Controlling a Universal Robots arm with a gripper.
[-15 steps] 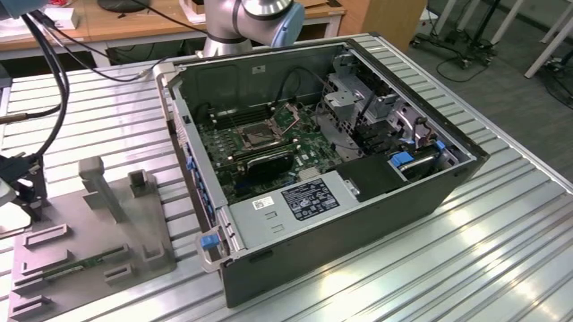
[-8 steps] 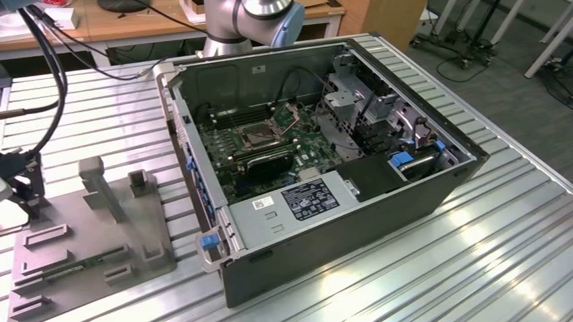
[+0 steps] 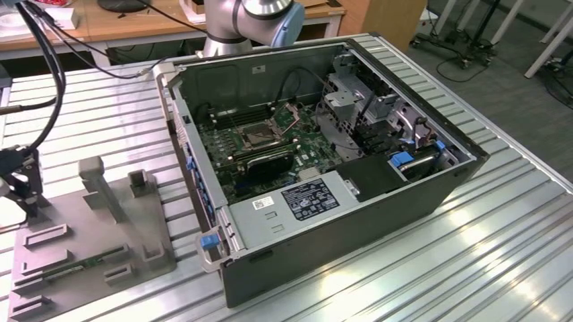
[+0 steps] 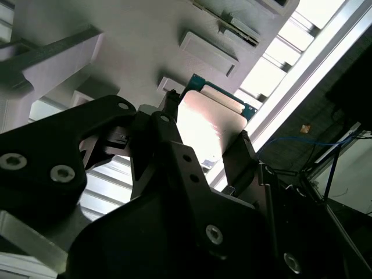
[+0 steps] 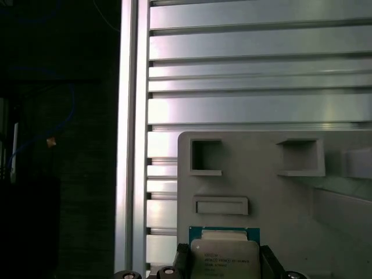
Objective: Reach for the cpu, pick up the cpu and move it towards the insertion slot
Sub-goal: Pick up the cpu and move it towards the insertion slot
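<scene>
Second wrist view: my end effector (image 4: 206, 124) grips the cpu (image 4: 203, 116) by opposite edges above the gray fixture plate (image 4: 133, 35); bare counter (image 4: 276, 64) slats lie beyond its edge.

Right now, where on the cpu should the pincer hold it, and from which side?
By two opposite edges, coming from above its flat top: the cpu is a thin square, and the pincer clamps it so over the gray fixture plate.
</scene>
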